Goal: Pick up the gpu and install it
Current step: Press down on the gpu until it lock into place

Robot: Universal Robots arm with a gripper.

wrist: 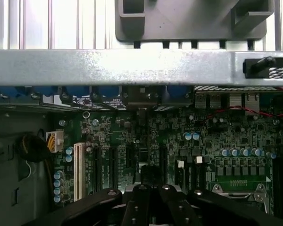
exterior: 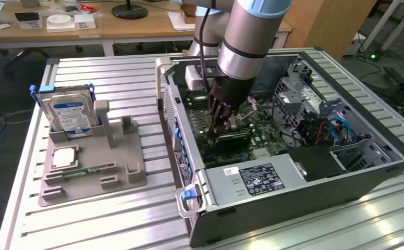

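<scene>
**benchlurker:** ok left to right in the exterior view: hard drive (exterior: 72, 115) with the blue label stands upright in the grey holder tray (exterior: 118, 177) at the left of the frame, on the ribbed metal worktop (exterior: 90, 224). On the tray's lower part lie a square chip (exterior: 64, 157) and a narrow green memory stick (exterior: 87, 170), flat.

**slotjockey:** and the arm?

**benchlurker:** arm (exterior: 251, 36) drops in from top center into the open PC case (exterior: 292, 192), center-right. The tool (exterior: 224, 128) is down over the motherboard (exterior: 257, 130), fingers pressed together.

**slotjockey:** gpu?

**benchlurker:** right under the tool, the gpu (exterior: 231, 138) — a dark flat card standing on edge on the motherboard, just above the silver power supply (exterior: 252, 179). Fingertips look like they're touching its top edge, can't tell if they're actually pinching it.

**slotjockey:** wrist view help?

**benchlurker:** a bit. Black tool fingers (wrist: 108, 202) bunched at bottom center, green board (wrist: 217, 136) behind them, white slot (wrist: 79, 170) at lower left, case wall (wrist: 132, 66) across the upper part.
</scene>
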